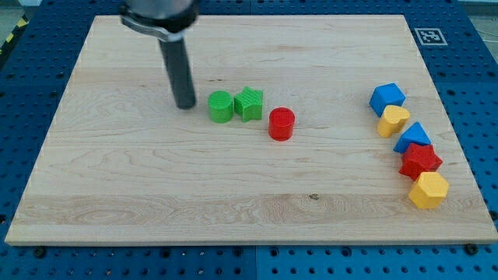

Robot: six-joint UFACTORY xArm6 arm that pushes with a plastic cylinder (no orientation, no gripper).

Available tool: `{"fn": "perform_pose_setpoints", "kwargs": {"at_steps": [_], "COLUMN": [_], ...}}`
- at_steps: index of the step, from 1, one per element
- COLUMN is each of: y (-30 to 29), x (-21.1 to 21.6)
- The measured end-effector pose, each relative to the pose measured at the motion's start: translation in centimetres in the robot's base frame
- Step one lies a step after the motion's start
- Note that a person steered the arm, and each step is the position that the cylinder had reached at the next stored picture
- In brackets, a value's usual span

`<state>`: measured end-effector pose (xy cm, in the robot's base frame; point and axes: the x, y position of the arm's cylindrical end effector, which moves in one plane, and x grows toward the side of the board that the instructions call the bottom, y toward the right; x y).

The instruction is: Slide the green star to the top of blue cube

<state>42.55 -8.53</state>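
My tip (185, 106) sits just left of the green cylinder (220, 107), which touches the green star (249, 103), so any push rightward from here would drive cyl + star together. No fingers on this rod, nothing held. Red cylinder (281, 124) is near, lower right of star. Blue cube (387, 98) is well apart at the view's right, w/ yellow block (394, 120), blue block (412, 138), red star (420, 161), yellow hexagon (428, 190) below it.

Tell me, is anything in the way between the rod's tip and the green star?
Yes. The green cylinder sits between my tip and the green star, touching or nearly touching the star's left side. From the star toward the blue cube at the view's right, the wood looks open; the red cylinder lies just below that line.
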Motion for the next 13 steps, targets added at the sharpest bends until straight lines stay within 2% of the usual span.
{"fn": "perform_pose_setpoints", "kwargs": {"at_steps": [1, 2, 4, 5, 7, 10, 11, 13], "y": [3.0, 4.7, 6.4, 10.1, 11.3, 18.2, 18.8, 18.1], "x": [2.8, 3.3, -0.2, -0.3, 0.6, -2.5, -3.0, -6.6]}}
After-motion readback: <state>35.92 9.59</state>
